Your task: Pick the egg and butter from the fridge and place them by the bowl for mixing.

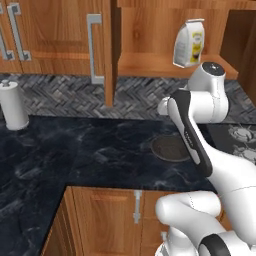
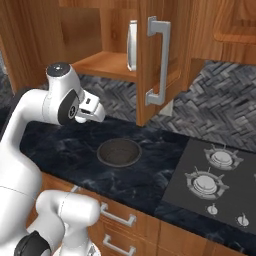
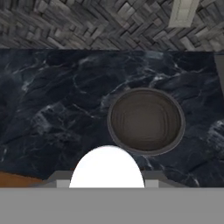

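We saw the small smooth white egg [image 3: 107, 168] sitting between the jaws of the two-finger gripper [image 3: 107, 183], which were clamped on it, partly closed. Past the egg, forward of the hand and a little to its right in the hand view, lay the round shallow dark grey-brown bowl [image 3: 145, 121] on the black marbled counter [image 3: 52, 109], near but apart from the egg. We judged the coming move a short lowering onto bare counter just beside the bowl. The white arm [image 2: 60, 102] was folded high, elbow up, hand tilted down above the bowl's near side.
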Available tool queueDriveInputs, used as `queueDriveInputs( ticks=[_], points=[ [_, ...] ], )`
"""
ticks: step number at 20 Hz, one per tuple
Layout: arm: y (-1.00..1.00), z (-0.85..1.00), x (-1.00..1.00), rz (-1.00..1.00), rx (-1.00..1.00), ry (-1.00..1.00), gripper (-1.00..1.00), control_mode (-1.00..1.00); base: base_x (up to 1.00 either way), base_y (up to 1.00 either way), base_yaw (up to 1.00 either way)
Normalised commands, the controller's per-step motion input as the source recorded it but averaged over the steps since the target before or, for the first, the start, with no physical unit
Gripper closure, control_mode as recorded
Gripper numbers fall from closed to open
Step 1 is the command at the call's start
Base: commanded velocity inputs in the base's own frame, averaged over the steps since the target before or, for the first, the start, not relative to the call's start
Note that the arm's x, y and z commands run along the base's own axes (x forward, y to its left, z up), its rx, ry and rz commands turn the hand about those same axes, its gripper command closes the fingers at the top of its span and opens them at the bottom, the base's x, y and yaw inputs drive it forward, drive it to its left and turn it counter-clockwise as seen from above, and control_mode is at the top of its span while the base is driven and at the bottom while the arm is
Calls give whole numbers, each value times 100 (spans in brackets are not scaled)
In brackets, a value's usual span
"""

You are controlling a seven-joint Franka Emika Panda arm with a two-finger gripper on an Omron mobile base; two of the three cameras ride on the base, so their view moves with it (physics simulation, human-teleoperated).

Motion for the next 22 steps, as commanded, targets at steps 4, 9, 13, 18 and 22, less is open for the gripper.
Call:
queueDriveInputs(
  ticks=[4, 9, 13, 18, 22],
  points=[
    [0, 0, 0, 0, 0, 0, 100, 100, 29, 10, -18],
    [0, 0, 0, 0, 0, 0, 100, 100, 10, 3, -4],
    [0, 0, 0, 0, 0, 0, 100, 100, 0, 0, 0],
    [0, -11, 3, 0, 1, 0, 100, -100, -1, 0, 0],
    [8, -32, 29, 3, 7, -12, 100, -100, 0, 0, 0]
  ],
)
